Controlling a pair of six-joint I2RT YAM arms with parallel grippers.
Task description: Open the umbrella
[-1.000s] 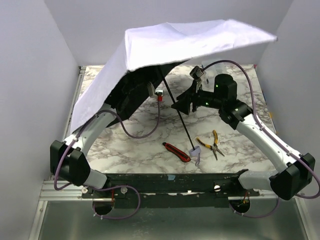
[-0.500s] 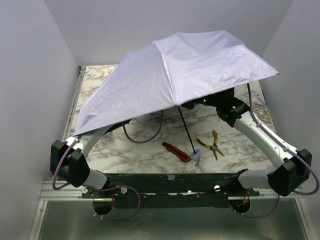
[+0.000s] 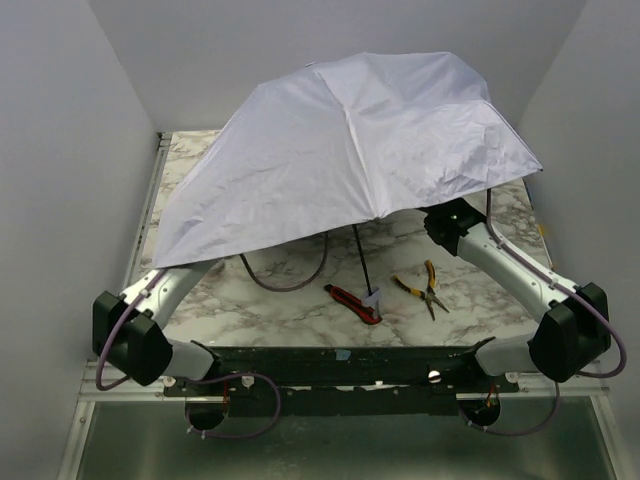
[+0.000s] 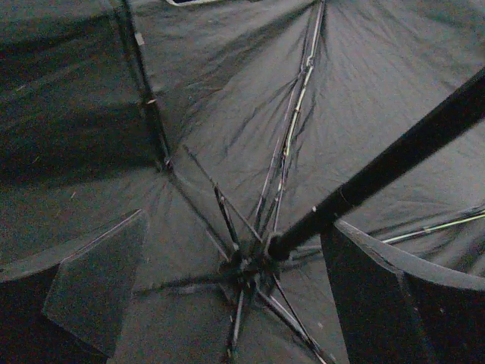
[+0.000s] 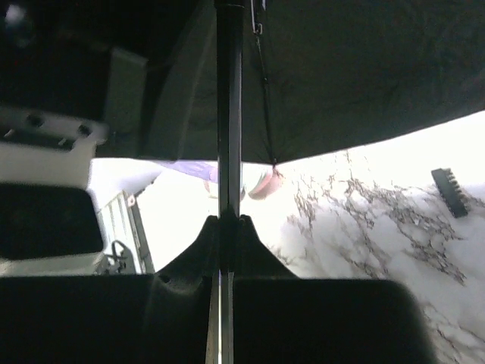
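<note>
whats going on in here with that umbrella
Two robot arms are opening an umbrella, and its canopy is spread wide over the table. The right hand is shut on the black shaft. The left hand is under the canopy, open, with the shaft passing between its fingers near the rib hub.

The umbrella point(image 3: 350, 150) is plain pale pinkish-lavender outside. Its lining point(image 4: 227, 114) is black with thin silvery ribs point(image 4: 292, 121), and its shaft point(image 3: 362, 258) is black too. The handle point(image 3: 375, 298) is pale lavender. The tabletop point(image 3: 280, 300) is white marble veined in grey. The utility knife point(image 3: 352, 303) is red and black, and the pliers point(image 3: 424, 287) have yellow grips. The left arm point(image 3: 170, 290) and right arm point(image 3: 510, 265) are white with black joints, and their cables point(image 3: 285, 282) are purple.
</note>
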